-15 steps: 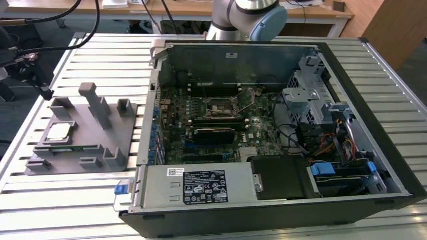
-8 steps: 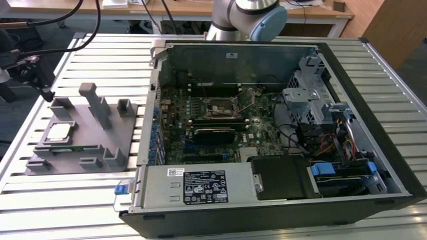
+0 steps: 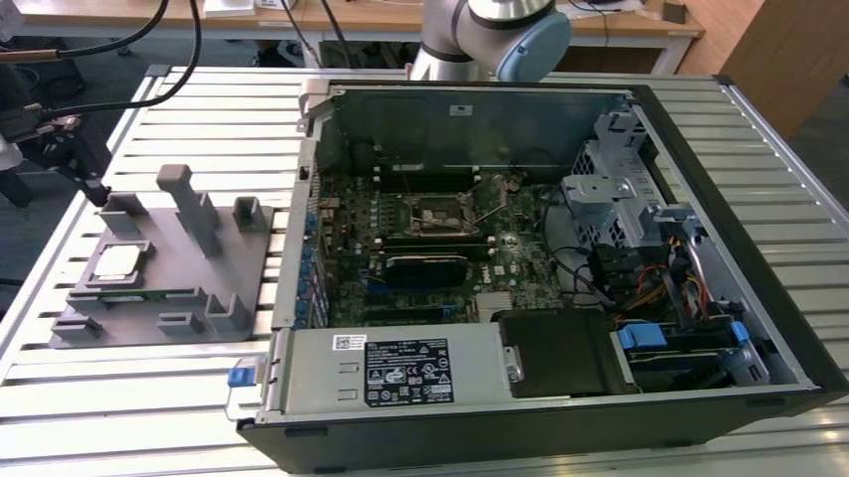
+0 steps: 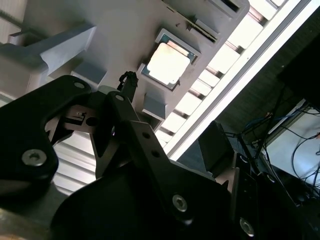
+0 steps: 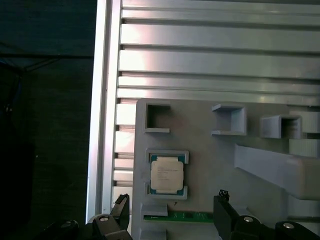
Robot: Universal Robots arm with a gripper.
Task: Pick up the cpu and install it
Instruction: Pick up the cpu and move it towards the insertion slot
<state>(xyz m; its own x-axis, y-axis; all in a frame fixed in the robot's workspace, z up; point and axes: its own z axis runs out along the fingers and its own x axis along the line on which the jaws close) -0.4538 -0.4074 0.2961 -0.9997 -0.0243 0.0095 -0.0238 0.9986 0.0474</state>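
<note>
The arm [image 3: 494,38] holds its tool [image 5: 171,201] pointing down, 2 black fingers [image 5: 225,212] spread wide.

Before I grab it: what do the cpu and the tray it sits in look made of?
The cpu: apparently a silvery metal lid, dull sheen under the light, teal circuit-board rim. The tray: uniform matte grey, blocky moulded walls, probably plastic.

You can read no text here: the black-and-white label [image 3: 408,371] on the silver power supply [image 3: 318,383] and the faint print on the cpu [image 5: 166,174] are too small to make out.
</note>
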